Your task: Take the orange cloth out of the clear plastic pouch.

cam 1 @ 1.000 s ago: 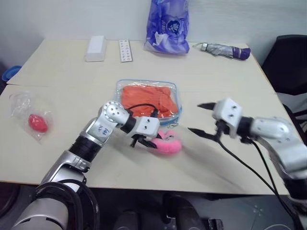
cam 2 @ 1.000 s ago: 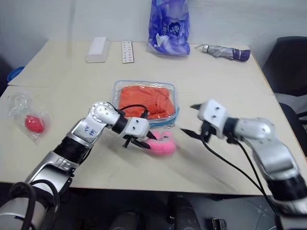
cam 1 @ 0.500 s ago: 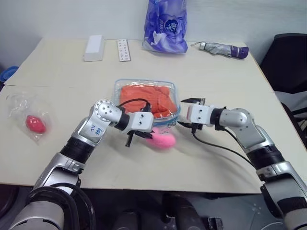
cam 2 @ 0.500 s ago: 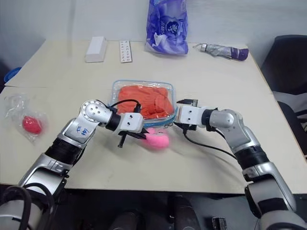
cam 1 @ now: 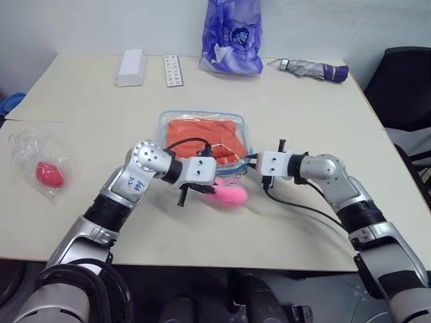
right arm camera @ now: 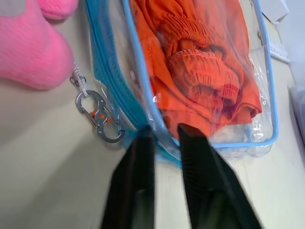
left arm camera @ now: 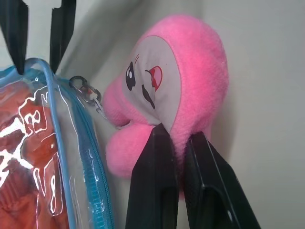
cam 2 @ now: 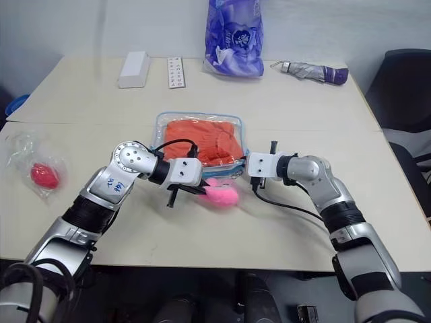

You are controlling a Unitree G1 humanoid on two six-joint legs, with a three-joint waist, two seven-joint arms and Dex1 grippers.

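The clear plastic pouch with light blue edging lies flat mid-table, and the orange cloth sits folded inside it. Its gathered elastic band presses against the plastic. A pink fluffy charm lies in front of the pouch, joined to it by a chain and metal clasp. My left gripper is shut on the charm. My right gripper is closing on the pouch's blue edge at its near right corner.
A purple patterned bag, a folded umbrella, a white box and a flat white strip line the far side. A crinkled bag with a red item lies far left. A black chair stands right.
My right gripper came in from the right, open, reached the pouch's near right corner and began closing on its edge. The left gripper stayed on the pink charm.
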